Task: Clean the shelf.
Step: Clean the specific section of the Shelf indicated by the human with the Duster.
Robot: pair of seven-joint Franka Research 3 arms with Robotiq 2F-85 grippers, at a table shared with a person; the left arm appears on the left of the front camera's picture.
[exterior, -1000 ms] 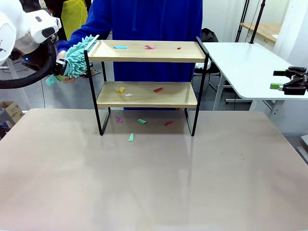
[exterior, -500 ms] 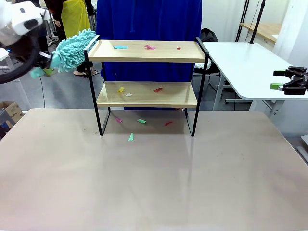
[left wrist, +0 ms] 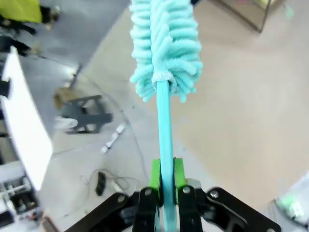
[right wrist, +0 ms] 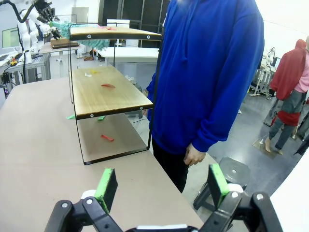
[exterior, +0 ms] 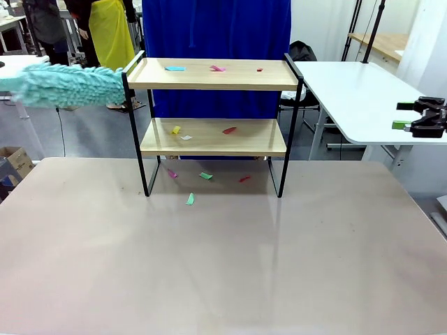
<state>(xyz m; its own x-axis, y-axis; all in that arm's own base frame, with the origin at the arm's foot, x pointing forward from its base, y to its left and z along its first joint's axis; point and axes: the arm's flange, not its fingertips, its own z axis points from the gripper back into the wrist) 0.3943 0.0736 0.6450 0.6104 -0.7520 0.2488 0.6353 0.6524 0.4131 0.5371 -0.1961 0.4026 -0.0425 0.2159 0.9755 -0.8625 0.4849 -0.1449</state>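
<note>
Person in blue hooded sweatshirt [right wrist: 212, 72] standing at far side of beige surface [exterior: 223, 265]. White side table [exterior: 356, 91] sitting at right; brown cardboard box [exterior: 12, 162] lying on floor at left; dark round stool [right wrist: 232, 172] standing beside the person.

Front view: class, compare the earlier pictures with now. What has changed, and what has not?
The duster swung from tilted at the shelf's top-left corner to level and farther left, clamped in the left gripper. The person drew an arm back from it. Shelf, paper scraps and the open right gripper stayed put.
</note>
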